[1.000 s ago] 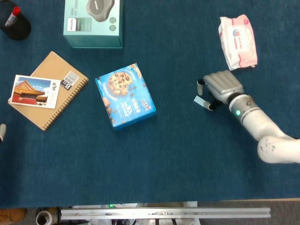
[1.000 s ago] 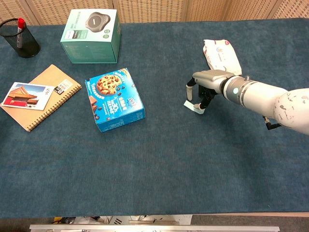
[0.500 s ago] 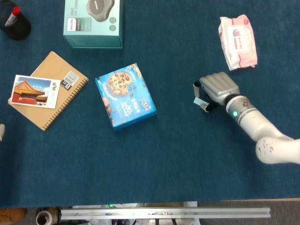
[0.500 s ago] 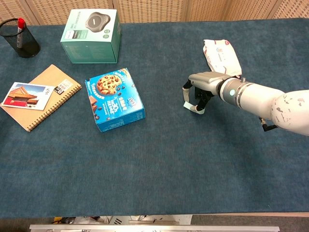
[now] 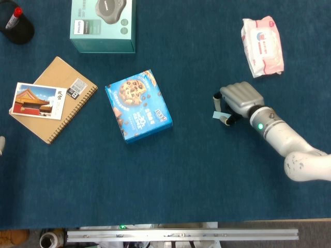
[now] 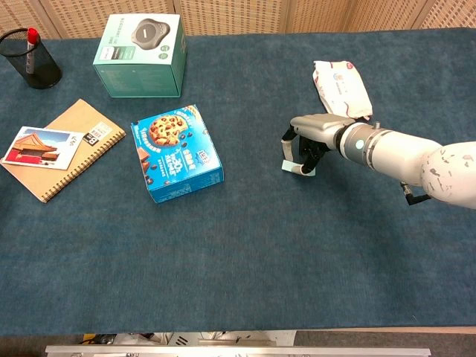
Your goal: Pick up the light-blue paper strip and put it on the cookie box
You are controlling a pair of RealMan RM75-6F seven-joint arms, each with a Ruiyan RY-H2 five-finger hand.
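The fingers (image 6: 288, 134) of the right hand (image 5: 239, 98) curl downward and rest on the light-blue paper strip (image 6: 287, 166), which lies flat on the dark blue surface (image 5: 181, 181) under the fingertips. In the head view the strip (image 5: 217, 114) shows as a small pale patch just left of the hand. The cookie box (image 5: 138, 105) lies flat well to the left of the hand, with nothing on top of it. A pink-and-white pack of wet wipes (image 5: 262, 46) lies near the hand, farther back. Beyond the cookie box stands a teal carton (image 5: 103, 25), and to its left a spiral notebook (image 5: 57, 98) carries a postcard (image 5: 34, 100). A black pen cup (image 6: 31, 60) holds a red-capped marker (image 6: 31, 38). Of the left hand (image 5: 2, 145) only a sliver shows at the frame edge, its state not discernible.
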